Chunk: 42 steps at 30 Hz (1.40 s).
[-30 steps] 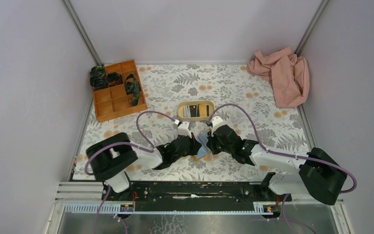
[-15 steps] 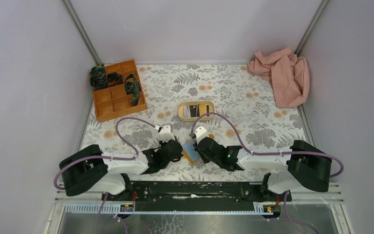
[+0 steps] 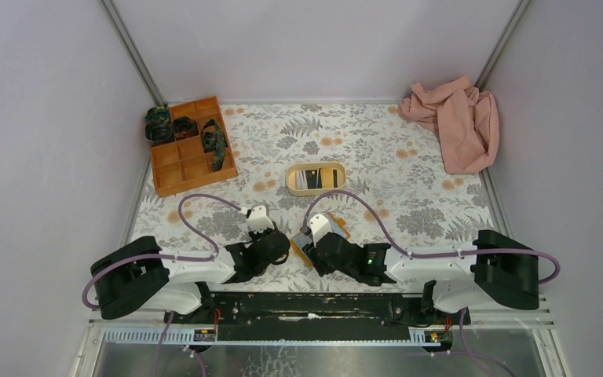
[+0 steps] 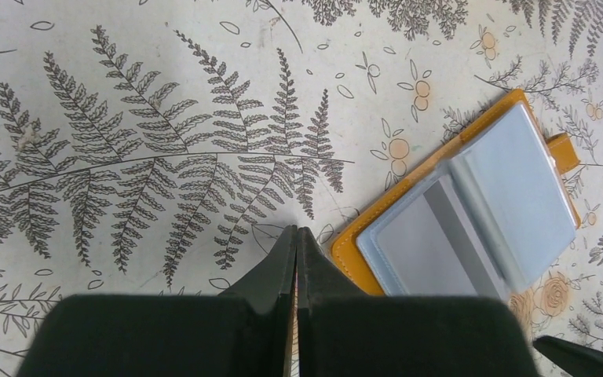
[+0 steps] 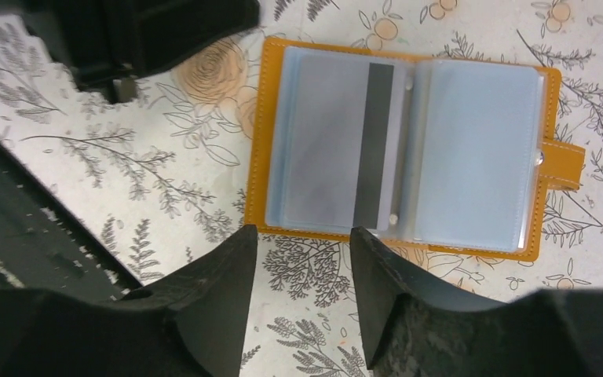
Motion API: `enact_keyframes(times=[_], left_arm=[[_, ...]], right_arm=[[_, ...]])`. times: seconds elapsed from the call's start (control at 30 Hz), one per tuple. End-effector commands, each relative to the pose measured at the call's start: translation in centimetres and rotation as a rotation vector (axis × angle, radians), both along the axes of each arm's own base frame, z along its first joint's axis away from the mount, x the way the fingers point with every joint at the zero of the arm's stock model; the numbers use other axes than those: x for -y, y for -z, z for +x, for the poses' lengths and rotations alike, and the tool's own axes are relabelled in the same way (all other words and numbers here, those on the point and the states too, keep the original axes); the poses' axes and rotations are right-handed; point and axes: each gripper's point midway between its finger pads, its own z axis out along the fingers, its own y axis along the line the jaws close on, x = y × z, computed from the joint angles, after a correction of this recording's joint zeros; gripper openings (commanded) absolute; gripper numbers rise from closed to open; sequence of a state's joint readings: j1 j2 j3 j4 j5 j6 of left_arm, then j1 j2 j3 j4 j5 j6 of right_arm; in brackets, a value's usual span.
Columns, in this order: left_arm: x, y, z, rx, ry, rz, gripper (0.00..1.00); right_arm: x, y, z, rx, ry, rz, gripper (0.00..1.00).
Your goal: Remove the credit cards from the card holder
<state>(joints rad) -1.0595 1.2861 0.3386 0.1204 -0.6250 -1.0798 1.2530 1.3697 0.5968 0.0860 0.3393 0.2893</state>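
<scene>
The card holder [image 5: 408,149] lies spread open and flat on the floral table, orange-tan outside with light blue clear sleeves and a snap tab on its right edge. One credit card [image 5: 378,141] with a dark stripe sits in a left sleeve. My right gripper [image 5: 304,232] is open just short of the holder's near edge, with nothing between its fingers. My left gripper [image 4: 297,232] is shut and empty, its tips beside the corner of the card holder [image 4: 471,212]. From above, the card holder [image 3: 299,253] shows between the left gripper [image 3: 279,245] and the right gripper [image 3: 318,250].
A beige oval tray [image 3: 292,182] with cards in it stands behind the grippers. An orange compartment box [image 3: 174,174] with dark items sits at the back left. A pink cloth [image 3: 455,118] is heaped in the far right corner.
My left arm has moved to the left, and my right arm has drawn back a little toward the near edge. The card holder, earlier held between them, now lies on the table. My right gripper has opened and let it go.
</scene>
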Motion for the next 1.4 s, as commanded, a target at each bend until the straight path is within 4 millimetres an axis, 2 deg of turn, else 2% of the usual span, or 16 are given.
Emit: enact_keyframes(times=[0.0,0.13,0.2,0.33,0.43,0.53,0.6,0.63,0.67,0.7,0.8,0.97,1.07,1.17,1.37], left_arm=[[0.2,-0.2,0.6,0.031,-0.017,-0.013,0.00],[1.6,-0.9,0.5,0.049,0.041,-0.078,0.00],[3.0,-1.7,0.3,0.077,0.097,-0.154,0.00],[5.9,-2.8,-0.4,0.099,0.224,-0.262,0.00],[7.4,-2.3,-0.3,0.080,0.262,-0.263,0.00],[8.9,-2.1,-0.3,0.068,0.291,-0.296,0.00],[9.3,-1.7,-0.3,0.060,0.289,-0.319,0.00],[9.4,-1.6,-0.2,0.055,0.281,-0.326,0.00],[9.3,-1.3,-0.1,0.045,0.273,-0.324,0.00],[9.2,-0.9,0.0,0.032,0.265,-0.322,0.00],[8.7,-0.5,0.6,0.005,0.241,-0.353,0.00],[7.4,-1.4,0.6,0.029,0.219,-0.386,0.00],[6.4,-2.3,0.6,0.054,0.209,-0.368,0.00],[5.6,-3.4,0.7,0.078,0.196,-0.347,0.00],[4.3,-5.1,0.5,0.115,0.183,-0.338,0.00]], right_arm=[[-0.3,-2.2,-0.5,0.015,0.003,0.078,0.56],[0.6,-3.1,0.0,0.049,0.055,0.120,0.52],[1.0,-3.4,0.7,0.080,0.092,0.129,0.44],[0.8,-3.3,1.8,0.069,0.113,0.132,0.39],[0.8,-3.1,2.9,0.032,0.134,0.162,0.36],[1.3,-3.0,4.0,0.029,0.156,0.157,0.36],[2.2,-2.7,4.9,0.036,0.186,0.101,0.41],[2.7,-2.5,5.4,0.040,0.203,0.069,0.45],[3.2,-2.3,5.8,0.045,0.223,0.040,0.54],[3.7,-2.2,6.2,0.049,0.243,0.024,0.59],[5.2,-2.3,7.6,0.017,0.324,0.058,0.58],[7.8,-3.0,8.9,-0.012,0.435,0.123,0.33],[8.8,-2.2,8.1,-0.037,0.460,0.105,0.20],[9.7,-0.7,6.5,-0.090,0.466,0.106,0.08],[11.4,1.1,4.0,-0.141,0.442,0.098,0.07]])
